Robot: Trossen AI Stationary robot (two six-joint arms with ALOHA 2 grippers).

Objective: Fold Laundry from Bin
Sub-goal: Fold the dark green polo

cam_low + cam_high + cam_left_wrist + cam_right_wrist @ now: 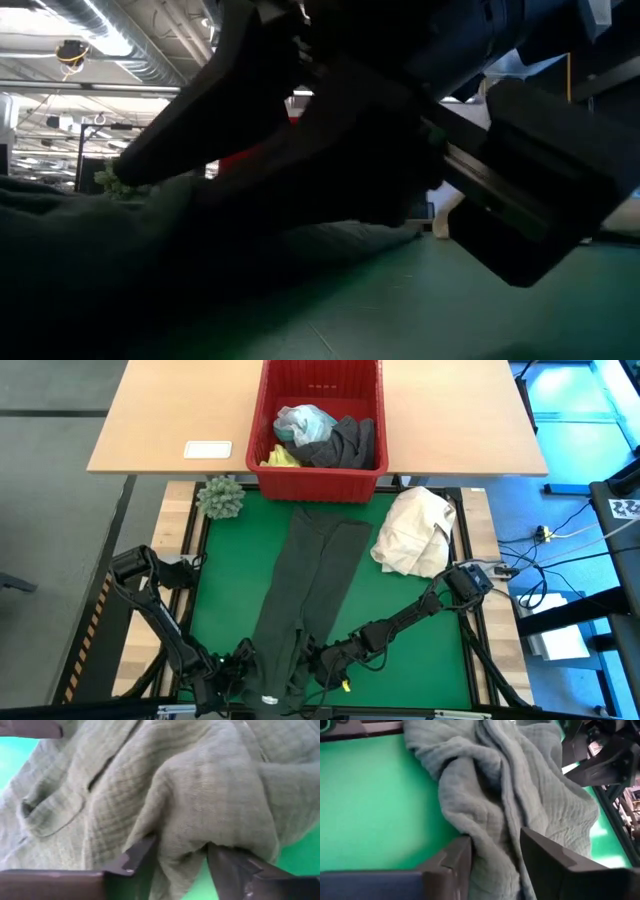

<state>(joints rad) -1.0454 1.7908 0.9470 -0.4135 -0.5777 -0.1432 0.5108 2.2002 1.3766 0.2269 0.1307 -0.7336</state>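
A dark green-black garment (305,590) lies stretched on the green mat (400,630), running from the red bin (320,470) toward the near edge. There the left gripper (175,865) and right gripper (495,855) are each closing on a bunched fold. More laundry (325,438) fills the bin, partly hidden.

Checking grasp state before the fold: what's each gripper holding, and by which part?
Neither holds anything yet; both are closing on the dark green garment at its end nearest the robot: left gripper and right gripper each have a bunched fold of cloth between their still-open fingers at that edge.
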